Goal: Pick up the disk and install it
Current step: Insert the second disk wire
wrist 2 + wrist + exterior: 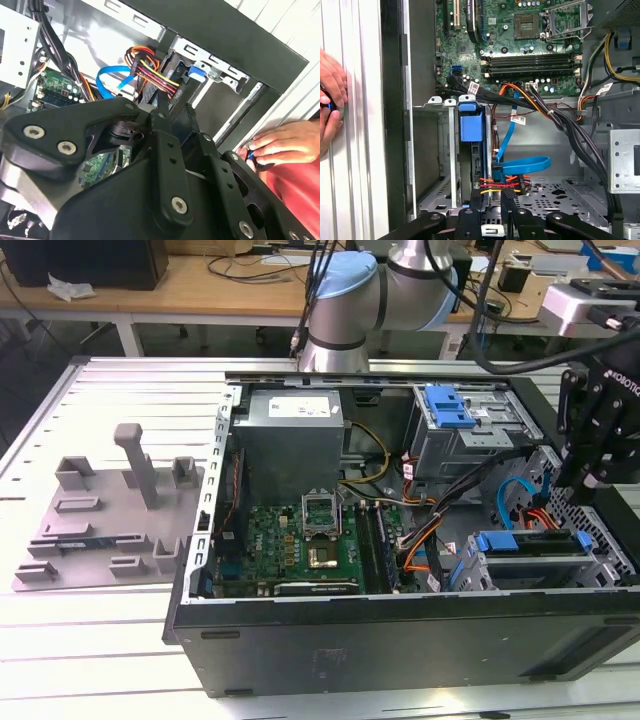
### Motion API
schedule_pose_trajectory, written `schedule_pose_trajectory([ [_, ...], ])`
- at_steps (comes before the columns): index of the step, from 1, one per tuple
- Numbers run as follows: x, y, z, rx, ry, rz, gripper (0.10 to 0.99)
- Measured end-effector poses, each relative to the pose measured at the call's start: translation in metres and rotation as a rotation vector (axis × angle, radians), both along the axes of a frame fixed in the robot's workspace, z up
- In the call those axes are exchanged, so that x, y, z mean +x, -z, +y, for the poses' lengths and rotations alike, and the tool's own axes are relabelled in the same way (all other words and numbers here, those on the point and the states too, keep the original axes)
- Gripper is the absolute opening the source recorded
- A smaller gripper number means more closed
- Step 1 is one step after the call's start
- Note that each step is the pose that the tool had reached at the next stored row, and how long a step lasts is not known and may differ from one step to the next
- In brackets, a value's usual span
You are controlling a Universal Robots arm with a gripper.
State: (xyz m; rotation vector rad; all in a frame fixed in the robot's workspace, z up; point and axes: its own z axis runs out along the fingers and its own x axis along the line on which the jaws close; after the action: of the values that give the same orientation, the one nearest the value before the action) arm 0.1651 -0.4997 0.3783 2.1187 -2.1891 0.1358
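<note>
A: Where did the disk (471, 150) sit at that moment?

B: Inside the open computer case (400, 640), standing on edge in the drive cage (545, 560) near the case's front corner. Its blue carrier tab (471, 125) faced up out of the cage, in the slot beside an empty bay (431, 160).

A: And the gripper (492, 212)?

B: It hung just above the cage, over the end of the disk where the red, yellow and orange power wires (502, 182) and the blue data cable (520, 162) came in. In the first wrist view the jaws looked drawn close together, but I could not tell whether they pinched the disk or merely stood over it.

A: So which step was in hand?

B: By my reading, the seating end of the install, with the disk already in its slot.

A: How much room was there?

B: Little. The cage wall ran along one side of the disk, the cable bundle along the other, and the case's black edge stood close by. A person's hand (280, 145) rested on the worktop (100, 640) just outside that edge.
</note>
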Motion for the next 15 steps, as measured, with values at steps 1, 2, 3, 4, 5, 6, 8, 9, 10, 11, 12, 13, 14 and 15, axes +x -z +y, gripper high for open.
schedule_pose_trajectory([
  [1, 0.0000, 0.0000, 0.0000, 0.000, -0.005, 0.0021, 0.302],
  [2, -0.0001, 0.0000, 0.0001, 0.001, -0.015, 0.0052, 0.302],
  [3, -0.0003, 0.0001, 0.0002, 0.002, -0.025, 0.0072, 0.302],
  [4, -0.0036, 0.0004, 0.0016, 0.002, -0.030, 0.0072, 0.302],
  [5, -0.0080, 0.0007, 0.0023, 0.002, -0.030, 0.0072, 0.302],
  [6, -0.0115, 0.0010, 0.0026, 0.002, -0.030, 0.0073, 0.302],
  [8, -0.0149, 0.0021, 0.0028, 0.002, -0.030, 0.0073, 0.302],
  [9, -0.0158, 0.0027, 0.0028, 0.002, -0.030, 0.0072, 0.302],
  [10, -0.0168, 0.0046, 0.0028, 0.002, -0.030, 0.0072, 0.302],
  [11, -0.0168, 0.0057, 0.0029, 0.002, -0.030, 0.0072, 0.302],
  [12, -0.0169, 0.0064, 0.0029, 0.002, -0.030, 0.0072, 0.302],
  [13, -0.0170, 0.0071, 0.0028, 0.002, -0.030, 0.0072, 0.302],
  [14, -0.0170, 0.0075, 0.0028, 0.002, -0.030, 0.0072, 0.302],
  [15, -0.0174, 0.0082, 0.0028, 0.002, -0.030, 0.0073, 0.302],
])
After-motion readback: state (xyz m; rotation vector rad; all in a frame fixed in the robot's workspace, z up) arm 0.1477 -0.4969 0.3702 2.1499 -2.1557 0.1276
